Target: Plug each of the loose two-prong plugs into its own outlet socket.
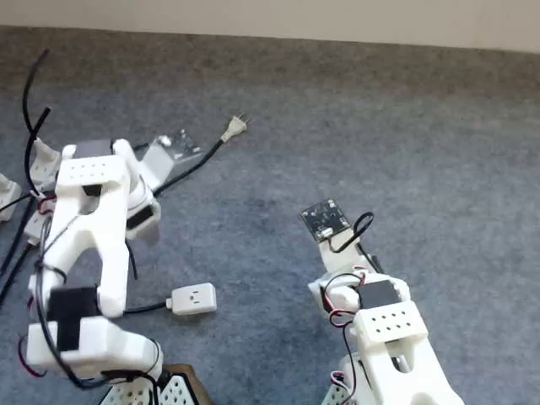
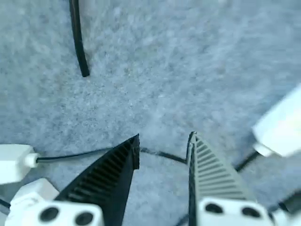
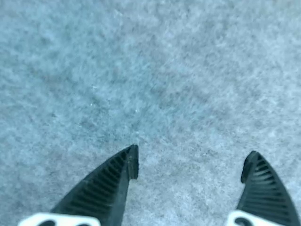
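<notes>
A white two-prong plug (image 1: 234,126) lies on the grey carpet at the back, and its black cord (image 1: 187,171) runs toward the left arm (image 1: 89,219). A white outlet socket (image 1: 192,298) on its own black lead rests near the front, beside that arm's base. My left gripper (image 2: 162,140) is open just above the carpet, with a thin black cord (image 2: 160,154) passing between its fingers. A white cord-end piece (image 2: 14,162) lies to one side and another white block (image 2: 282,123) to the other. My right gripper (image 3: 192,154) is open wide over bare carpet.
Several black cords (image 1: 32,101) and white pieces (image 1: 38,164) crowd the far left edge. A loose black cord end (image 2: 78,42) lies ahead of the left gripper. The right arm (image 1: 384,325) sits at the front right, with open carpet (image 1: 422,152) behind it.
</notes>
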Available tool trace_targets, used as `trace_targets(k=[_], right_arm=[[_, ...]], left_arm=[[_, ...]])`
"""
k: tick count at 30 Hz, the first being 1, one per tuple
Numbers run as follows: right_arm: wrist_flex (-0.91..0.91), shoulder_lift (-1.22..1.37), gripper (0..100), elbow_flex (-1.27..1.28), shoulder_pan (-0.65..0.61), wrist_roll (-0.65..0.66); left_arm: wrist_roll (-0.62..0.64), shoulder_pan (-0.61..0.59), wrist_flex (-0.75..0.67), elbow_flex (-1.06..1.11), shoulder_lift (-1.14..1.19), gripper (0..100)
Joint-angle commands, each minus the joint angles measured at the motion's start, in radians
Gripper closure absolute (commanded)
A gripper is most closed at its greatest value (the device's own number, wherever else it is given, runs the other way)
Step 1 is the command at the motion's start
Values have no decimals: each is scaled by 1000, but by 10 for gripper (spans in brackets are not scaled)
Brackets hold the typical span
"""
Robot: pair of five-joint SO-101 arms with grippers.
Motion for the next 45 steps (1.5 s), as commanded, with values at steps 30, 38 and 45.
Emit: trace_targets(k=[30, 38, 45], right_arm=[[-12, -7, 666, -7, -10, -3], [-12, -7, 666, -7, -10, -3], [-12, -7, 666, -7, -10, -3]], left_arm=[[-9, 127, -258, 136, 162, 819], [-2, 133, 143, -297, 79, 819], [-8, 173, 356, -177, -142, 819]])
